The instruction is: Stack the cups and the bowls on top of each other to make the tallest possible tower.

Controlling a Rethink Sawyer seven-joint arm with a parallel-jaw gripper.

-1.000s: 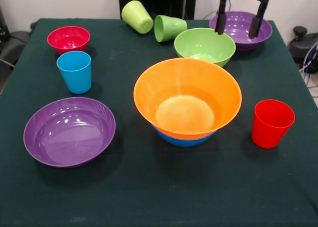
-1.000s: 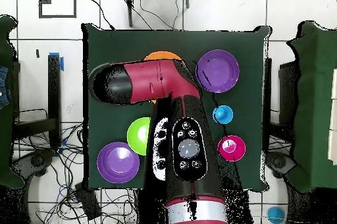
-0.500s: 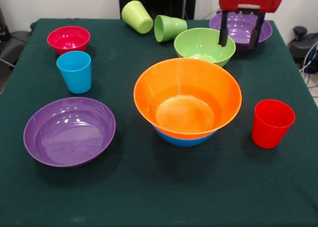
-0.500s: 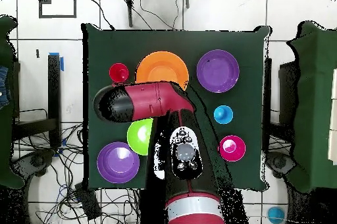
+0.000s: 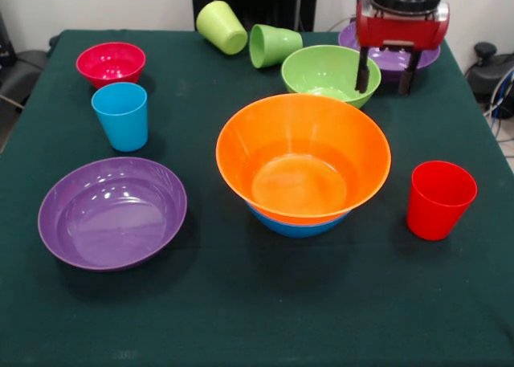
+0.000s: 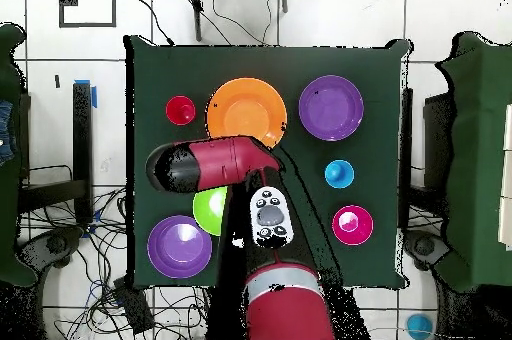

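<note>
My gripper (image 5: pixel 384 89) hangs open at the back right, empty. One finger stands by the green bowl's (image 5: pixel 328 72) right rim, the other in front of a purple bowl (image 5: pixel 428 58). The orange bowl (image 5: pixel 303 158) sits nested in the blue bowl (image 5: pixel 295 225) mid-table. A second purple bowl (image 5: pixel 112 212) lies front left, with the sky blue cup (image 5: pixel 120 116) and small red bowl (image 5: pixel 111 63) behind it. The red cup (image 5: pixel 439 199) stands upright at the right. A yellow-green cup (image 5: pixel 221 27) and a green cup (image 5: pixel 273 45) lie on their sides at the back.
The table (image 5: pixel 241 303) has a dark green cloth. From overhead the arm (image 6: pixel 215 163) crosses the green bowl (image 6: pixel 207 212). The orange bowl (image 6: pixel 246 112), red cup (image 6: pixel 180 110) and a purple bowl (image 6: pixel 330 108) show beyond it.
The gripper has come down and moved from near the red cup to beside the green bowl's rim. Overhead, the arm has drawn back and uncovered the orange bowl and red cup.
</note>
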